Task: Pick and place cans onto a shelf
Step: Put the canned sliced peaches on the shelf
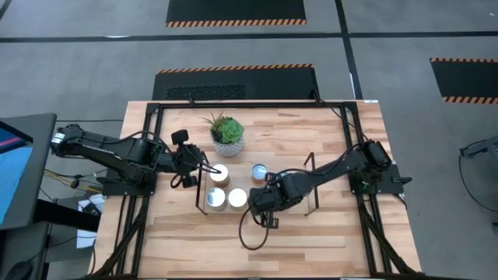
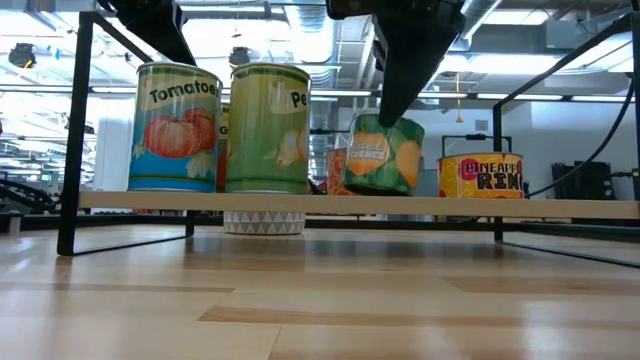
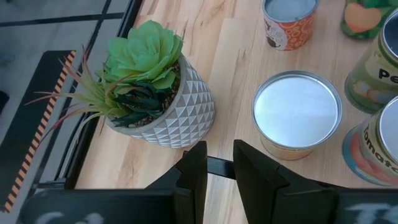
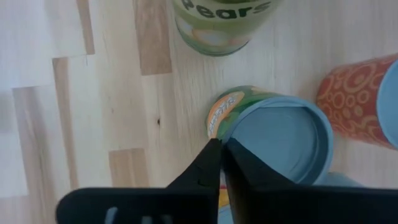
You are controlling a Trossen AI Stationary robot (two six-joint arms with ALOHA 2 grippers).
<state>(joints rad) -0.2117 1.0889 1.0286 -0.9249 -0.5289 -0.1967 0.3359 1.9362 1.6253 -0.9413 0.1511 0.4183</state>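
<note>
The shelf [image 2: 560,207] is a low light-wood board with black wire ends. On it stand a Tomatoes can [image 2: 177,128], a Pears can [image 2: 268,128], a pineapple can [image 2: 481,176] and an orange-sided can [image 1: 258,171]. My right gripper [image 4: 221,144] comes down from above, shut on a green can with a blue top [image 4: 280,140], which sits tilted at the board [image 2: 385,155]. My left gripper [image 3: 217,165] is open with nothing between its fingers. It hovers between the potted succulent [image 3: 149,93] and a white-topped can [image 3: 297,112]. My right gripper pinches the green can's top rim [image 4: 229,132] between its two fingertips, on the side toward the table's near edge. The fingers come from above, steeply slanted down. The can is tilted under them [image 2: 385,155], its bottom at the shelf board; whether it rests there I cannot tell.
The white-potted succulent [image 1: 227,134] stands just beyond the shelf's far left corner. The shelf's black wire uprights [image 2: 68,140] rise at both short ends. Bare table wood [image 1: 311,233] lies toward the near edge. A black cable [image 1: 247,233] loops in the air from my right arm.
</note>
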